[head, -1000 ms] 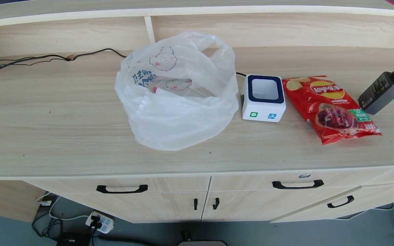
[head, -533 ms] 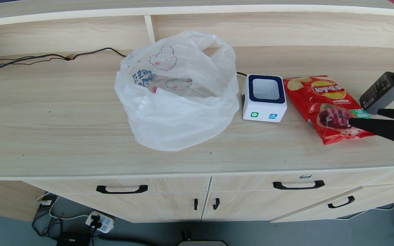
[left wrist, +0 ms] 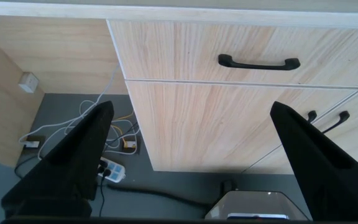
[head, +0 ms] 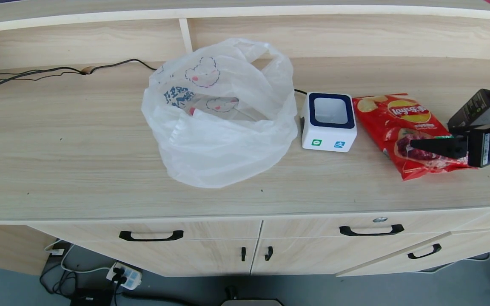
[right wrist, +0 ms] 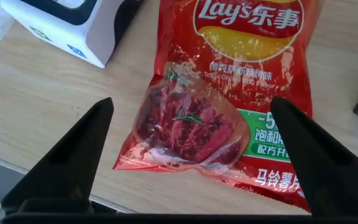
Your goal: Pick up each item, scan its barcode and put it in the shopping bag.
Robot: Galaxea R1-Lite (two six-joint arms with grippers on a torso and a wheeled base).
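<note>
Head view, shopping bag (head: 219,114): mid-counter (head: 79,140), mouth open, something pale inside, unclear what.
Head view, chip bag (head: 398,123): flat near counter's right end, beside scanner (head: 329,122).
Left wrist view, left gripper (left wrist: 191,109): fingers apart, facing drawer front (left wrist: 185,56).
Right wrist view, right gripper (right wrist: 191,102): fingers apart above chip bag.

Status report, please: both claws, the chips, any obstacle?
Right claw open, over chip bag. Left claw open, low by drawers. Dark bottle close beside chips.

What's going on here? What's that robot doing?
The robot's right gripper hovers open over a red crinkly chip bag lying on the light wooden counter, not holding it yet. Beside the chips sits a small white scanner box, then a white plastic shopping bag, open on top. A dark grey bottle waits too.
</note>
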